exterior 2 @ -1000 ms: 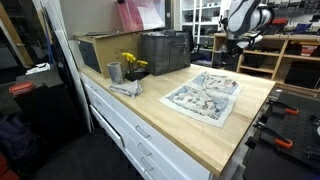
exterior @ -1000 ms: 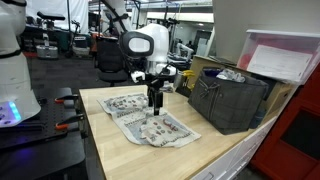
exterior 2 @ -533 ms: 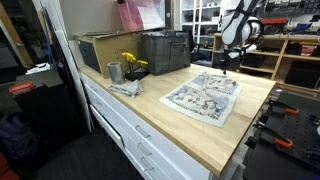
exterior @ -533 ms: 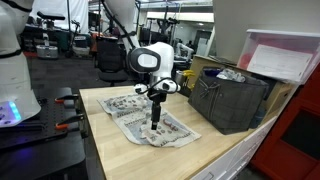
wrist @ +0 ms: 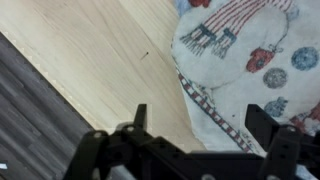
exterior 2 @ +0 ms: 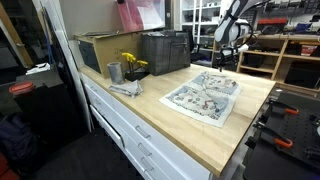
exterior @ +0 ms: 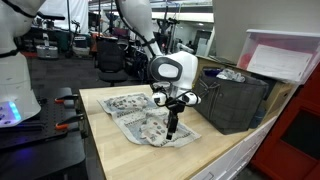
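Wrist view showed the black two-finger gripper (wrist: 200, 120) with its jaws spread fully apart and nothing between them. It hung above the hemmed edge of the white printed cloth (wrist: 250, 50), which bore red, blue and striped motifs. One finger stood over the cloth and the other over bare wood just beside the hem; no contact could be confirmed.

In both exterior views the gripper (exterior: 172, 128) (exterior 2: 224, 62) pointed straight down over the cloth (exterior: 135, 112) (exterior 2: 205, 95). The cloth lay spread flat on the pale wooden worktop (exterior: 120, 150), near the dark plaid fabric bag (exterior: 228, 100).

Judgement: a sound grip on this thin fabric would call for the following:
- Keep the fingers vertical and astride the hem.
- Bring the fingertips down to the wood before closing them.
- Stay well apart from the bag.
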`<state>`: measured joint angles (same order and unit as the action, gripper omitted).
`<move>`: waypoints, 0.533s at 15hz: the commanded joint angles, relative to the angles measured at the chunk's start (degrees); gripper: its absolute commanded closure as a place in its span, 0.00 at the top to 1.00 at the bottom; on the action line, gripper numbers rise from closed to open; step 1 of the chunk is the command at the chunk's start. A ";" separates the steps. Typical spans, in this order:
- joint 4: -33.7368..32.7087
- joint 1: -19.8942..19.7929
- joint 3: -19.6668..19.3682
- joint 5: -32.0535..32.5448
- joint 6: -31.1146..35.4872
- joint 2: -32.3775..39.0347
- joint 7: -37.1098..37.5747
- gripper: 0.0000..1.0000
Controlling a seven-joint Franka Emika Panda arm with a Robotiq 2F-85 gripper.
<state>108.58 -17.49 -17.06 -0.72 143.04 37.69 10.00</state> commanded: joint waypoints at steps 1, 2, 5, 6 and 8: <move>-9.36 -3.69 2.10 -3.55 -6.45 5.32 -1.74 1.00; -11.29 -4.38 2.43 -4.54 -8.16 6.44 -1.32 1.00; -15.44 -5.92 3.23 -6.81 -11.12 8.96 -1.41 1.00; -16.44 -6.24 3.30 -7.27 -11.62 9.71 -1.56 1.00; -18.07 -6.79 3.48 -7.82 -12.38 10.84 -1.69 1.00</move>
<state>94.85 -22.56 -14.52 -6.92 133.70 46.33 9.29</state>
